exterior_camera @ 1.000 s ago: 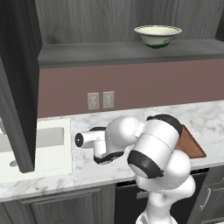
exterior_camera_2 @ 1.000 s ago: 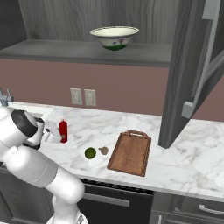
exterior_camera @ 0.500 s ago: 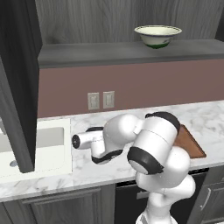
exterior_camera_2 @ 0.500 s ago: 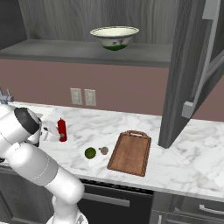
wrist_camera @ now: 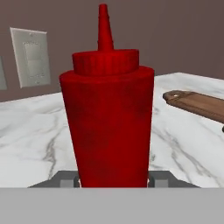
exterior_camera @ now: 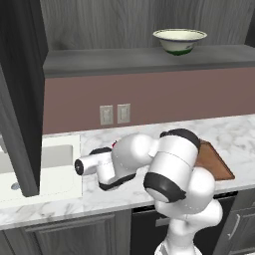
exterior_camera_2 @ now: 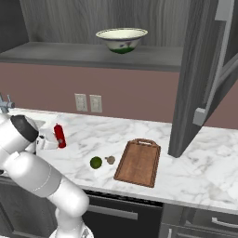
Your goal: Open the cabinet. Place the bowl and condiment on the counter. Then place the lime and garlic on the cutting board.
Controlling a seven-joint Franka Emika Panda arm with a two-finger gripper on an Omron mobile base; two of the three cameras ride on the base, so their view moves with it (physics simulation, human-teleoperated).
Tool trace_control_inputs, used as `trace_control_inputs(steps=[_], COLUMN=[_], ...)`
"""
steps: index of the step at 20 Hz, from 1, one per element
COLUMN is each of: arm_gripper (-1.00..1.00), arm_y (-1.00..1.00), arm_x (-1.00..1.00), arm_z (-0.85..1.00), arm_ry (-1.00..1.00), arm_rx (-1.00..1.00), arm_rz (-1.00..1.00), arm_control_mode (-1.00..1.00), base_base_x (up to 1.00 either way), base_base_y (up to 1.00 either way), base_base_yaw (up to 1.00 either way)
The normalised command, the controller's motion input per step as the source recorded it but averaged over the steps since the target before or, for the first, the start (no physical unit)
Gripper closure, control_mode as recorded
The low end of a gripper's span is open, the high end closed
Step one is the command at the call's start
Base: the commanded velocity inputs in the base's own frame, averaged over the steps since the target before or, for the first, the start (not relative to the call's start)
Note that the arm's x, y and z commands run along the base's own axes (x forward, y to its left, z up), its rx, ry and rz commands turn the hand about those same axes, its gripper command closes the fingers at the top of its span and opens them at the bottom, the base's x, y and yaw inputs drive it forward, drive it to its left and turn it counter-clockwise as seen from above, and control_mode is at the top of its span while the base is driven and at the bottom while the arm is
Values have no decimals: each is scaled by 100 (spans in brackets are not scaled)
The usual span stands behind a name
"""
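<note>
The red condiment (wrist_camera: pixel 107 118) bottle leans to the left on the white marble counter (exterior_camera_2: pixel 190 176), left of the cutting board (exterior_camera_2: pixel 138 161). My gripper (wrist_camera: pixel 113 179) is shut on the condiment low on its body, one fingertip against each side. From the right base view the condiment (exterior_camera_2: pixel 59 135) sits just beside my hand. The lime (exterior_camera_2: pixel 95 162) and the garlic (exterior_camera_2: pixel 110 160) lie on the counter close to the board's left edge. The bowl (exterior_camera_2: pixel 122 39) rests on the shelf of the open cabinet (exterior_camera_2: pixel 200 79), high above the counter.
A sink (exterior_camera: pixel 30 169) is set into the counter at the left, with a faucet (exterior_camera_2: pixel 5 103) behind it. Two wall outlets (exterior_camera_2: pixel 88 103) sit on the backsplash. The open cabinet doors (exterior_camera: pixel 20 99) hang down on both sides over the counter.
My hand has carried the condiment a little to the left along the counter. The bowl, lime, garlic and board have stayed put.
</note>
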Motion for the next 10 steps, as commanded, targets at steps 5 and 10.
trace_control_inputs(steps=[5,10], arm_gripper=[-100,-100], arm_y=[0,0], arm_x=[-31,-21], arm_z=[0,0], arm_ry=[-16,-15], arm_rx=[-2,-2], arm_rz=[0,0], arm_control_mode=[-100,-100], base_base_x=[0,0], base_base_y=[0,0], base_base_yaw=[0,0])
